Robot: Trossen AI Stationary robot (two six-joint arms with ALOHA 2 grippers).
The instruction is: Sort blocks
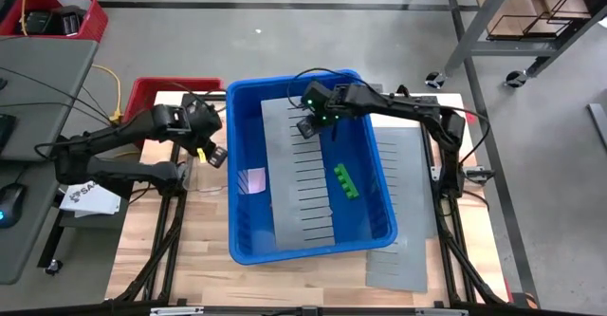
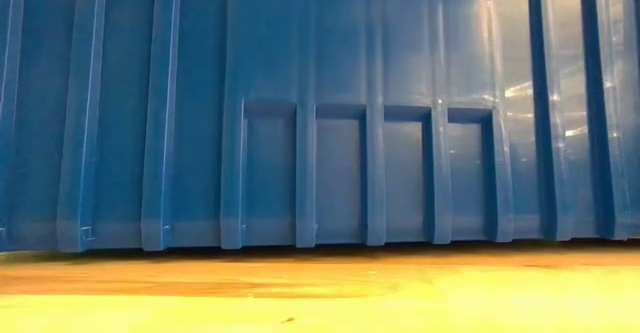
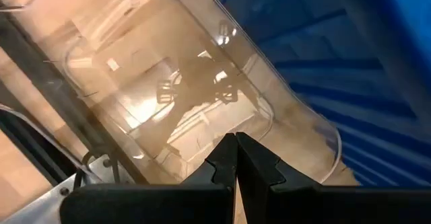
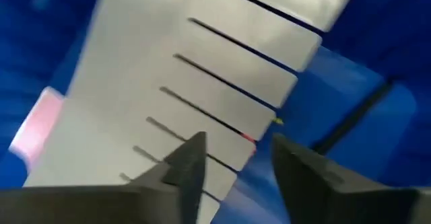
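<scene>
My right tool (image 1: pixel 305 126) hangs over the upper middle of the high frame, inside the blue bin (image 1: pixel 248 250), and in its wrist view its two dark fingers (image 4: pixel 185 167) stand apart with nothing between them. Just beyond those fingertips lies a slotted grey divider panel (image 4: pixel 202 83), with a small red bit (image 4: pixel 248 138) at its edge that may be a block, though the view is too blurred for me to be sure. A pale pink patch (image 4: pixel 40 120) shows at the left of that wrist frame, on the same panel's far side.

My left tool (image 1: pixel 214 155) sits at the left of the high frame, outside the bin and just beside its left wall. Its fingers (image 3: pixel 225 160) are pressed together, empty, above a clear plastic container (image 3: pixel 168 96) that rests against the blue wall.

In the high view, a row of green blocks (image 1: pixel 344 180) lies on the blue floor in the right half of the bin, well below the right tool. A pinkish patch (image 1: pixel 251 178) shows on the bin floor toward its left wall. A second grey panel (image 1: pixel 403 231) lies on the wooden table (image 1: pixel 209 269) to the right of the bin. The low view is filled by the bin's ribbed blue wall.
</scene>
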